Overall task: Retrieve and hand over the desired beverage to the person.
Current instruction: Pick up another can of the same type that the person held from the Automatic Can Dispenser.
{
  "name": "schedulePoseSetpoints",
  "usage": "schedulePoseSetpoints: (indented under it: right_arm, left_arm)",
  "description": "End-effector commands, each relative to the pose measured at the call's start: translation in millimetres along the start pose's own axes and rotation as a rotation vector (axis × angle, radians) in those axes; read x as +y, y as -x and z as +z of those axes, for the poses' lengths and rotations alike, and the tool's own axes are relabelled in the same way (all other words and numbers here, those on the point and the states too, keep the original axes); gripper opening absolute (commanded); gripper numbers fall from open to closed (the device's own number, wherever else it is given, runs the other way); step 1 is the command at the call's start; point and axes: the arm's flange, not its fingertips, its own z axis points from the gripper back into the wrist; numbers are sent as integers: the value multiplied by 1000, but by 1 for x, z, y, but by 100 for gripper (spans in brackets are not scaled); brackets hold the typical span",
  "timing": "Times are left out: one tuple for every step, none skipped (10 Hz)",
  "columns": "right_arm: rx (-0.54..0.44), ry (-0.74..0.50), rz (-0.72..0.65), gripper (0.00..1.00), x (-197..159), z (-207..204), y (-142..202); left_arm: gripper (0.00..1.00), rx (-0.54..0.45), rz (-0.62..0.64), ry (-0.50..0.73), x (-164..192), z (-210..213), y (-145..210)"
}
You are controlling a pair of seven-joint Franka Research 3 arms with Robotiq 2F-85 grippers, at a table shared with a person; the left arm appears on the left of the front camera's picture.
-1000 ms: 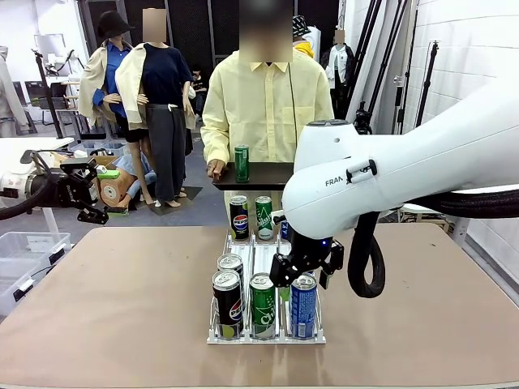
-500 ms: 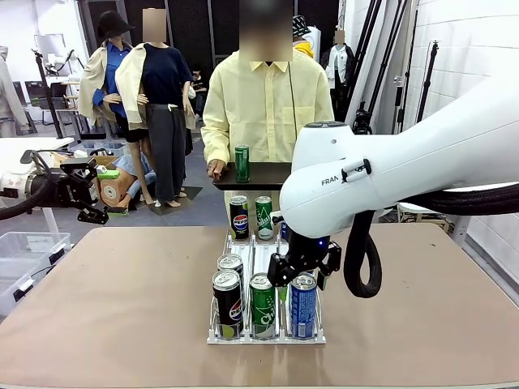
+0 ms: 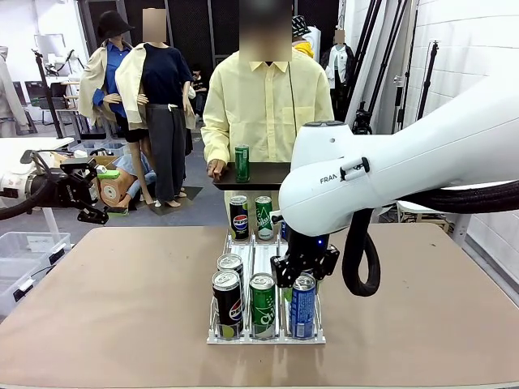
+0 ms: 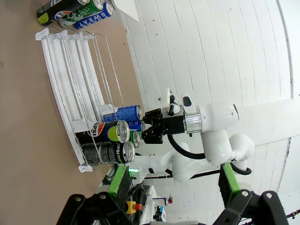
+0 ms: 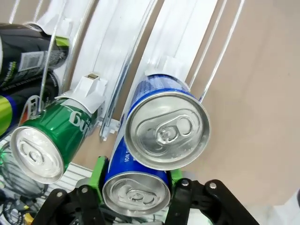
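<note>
The right end effector (image 5: 136, 190) grips a blue can (image 5: 136, 192) in the white rack (image 3: 266, 336), its green pads closed on the can's sides. A straight vertical lift should clear the blue can just ahead. The left end effector (image 4: 173, 187) hangs open and empty, well clear of the rack.

Brown table (image 3: 122, 308) spans foreground. Clear plastic bin (image 3: 20, 253) beside table's left edge, cardboard box (image 3: 113, 185) on floor beyond it. Black stands (image 3: 426, 77) lean against white panelled wall (image 3: 470, 57) at right. Racks and clutter in dim background, left.
</note>
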Motion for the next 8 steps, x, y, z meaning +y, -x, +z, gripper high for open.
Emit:
schedulePoseSetpoints:
  right_arm:
    - [20, 22, -25, 40, 5, 0, -4]
    - [24, 18, -23, 30, 5, 1, -4]
    - [29, 16, -21, 20, 5, 1, -5]
    - [33, -4, -8, 11, 0, 3, -7]
    - [8, 1, -2, 0, -1, 0, -1]
    - [8, 1, -2, 0, -1, 0, -1]
    - [8, 1, -2, 0, -1, 0, -1]
    - [8, 1, -2, 0, -1, 0, -1]
  left_arm:
    - [100, -3, -3, 0, -1, 1, 0]
    - [100, -3, -3, 0, -1, 1, 0]
    - [100, -3, -3, 0, -1, 1, 0]
    - [100, -3, -3, 0, -1, 1, 0]
    - [100, -3, -3, 0, -1, 1, 0]
    - [100, -3, -3, 0, -1, 1, 0]
    - [100, -3, -3, 0, -1, 1, 0]
    - [100, -3, -3, 0, -1, 1, 0]
